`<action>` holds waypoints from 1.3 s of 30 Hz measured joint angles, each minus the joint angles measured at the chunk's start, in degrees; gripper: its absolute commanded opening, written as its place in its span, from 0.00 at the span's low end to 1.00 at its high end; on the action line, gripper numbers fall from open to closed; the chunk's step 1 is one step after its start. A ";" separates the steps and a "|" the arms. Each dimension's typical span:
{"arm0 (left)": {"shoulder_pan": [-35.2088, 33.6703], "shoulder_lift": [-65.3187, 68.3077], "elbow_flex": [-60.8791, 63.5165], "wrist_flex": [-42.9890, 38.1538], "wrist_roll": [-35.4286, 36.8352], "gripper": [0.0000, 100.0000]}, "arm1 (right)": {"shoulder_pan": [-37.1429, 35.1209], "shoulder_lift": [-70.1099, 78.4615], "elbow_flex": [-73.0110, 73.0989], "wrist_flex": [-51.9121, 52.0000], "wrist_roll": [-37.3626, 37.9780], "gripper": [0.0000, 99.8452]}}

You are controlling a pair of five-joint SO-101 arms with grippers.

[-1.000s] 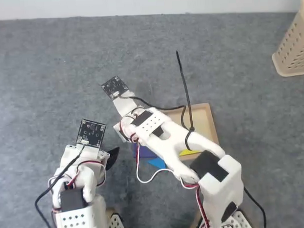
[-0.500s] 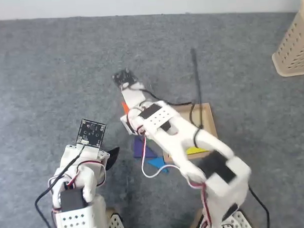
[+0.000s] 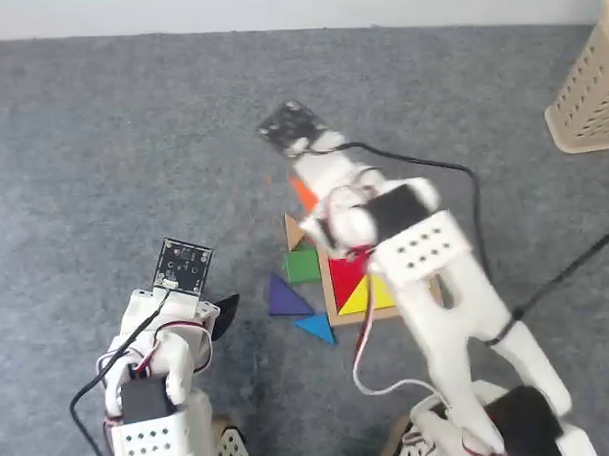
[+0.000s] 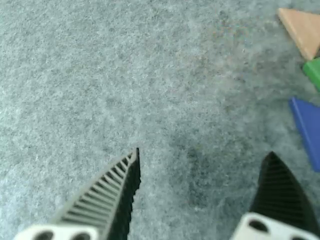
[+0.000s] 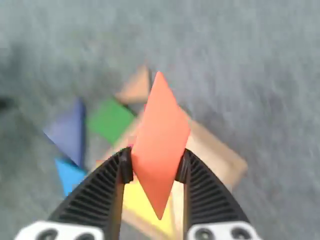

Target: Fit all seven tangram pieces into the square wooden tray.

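Our right gripper (image 5: pixel 153 161) clamped the flat orange parallelogram piece (image 5: pixel 159 127) near the square wooden tray (image 5: pixel 220 156) — left gripper (image 4: pixel 203 152) gaped apart.

Place: an indoor robotics lab or hobby test bench.
Surface: grey carpet (image 3: pixel 101 145) runs up to a pale wall (image 3: pixel 277 7) at the frame's top edge.
Rig: white left arm (image 3: pixel 155 383) and right arm (image 3: pixel 457 303), with bare wires (image 3: pixel 422 165).
Test set: tangram pieces (image 3: pixel 285 299) at centre.
Clutter: beige perforated basket (image 3: pixel 588 88), upper right.
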 measured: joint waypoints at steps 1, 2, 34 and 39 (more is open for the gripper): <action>0.00 0.00 0.00 0.00 0.00 0.35 | 1.93 0.00 0.00 1.49 2.29 0.01; 0.00 0.00 0.00 0.00 0.00 0.35 | 3.87 0.00 0.18 2.37 4.22 0.01; 0.00 0.00 0.00 0.00 0.00 0.35 | 17.14 -0.09 31.65 -24.53 -20.57 0.07; 0.00 0.00 0.00 0.00 0.00 0.35 | 16.97 -0.09 32.09 -24.53 -19.34 0.14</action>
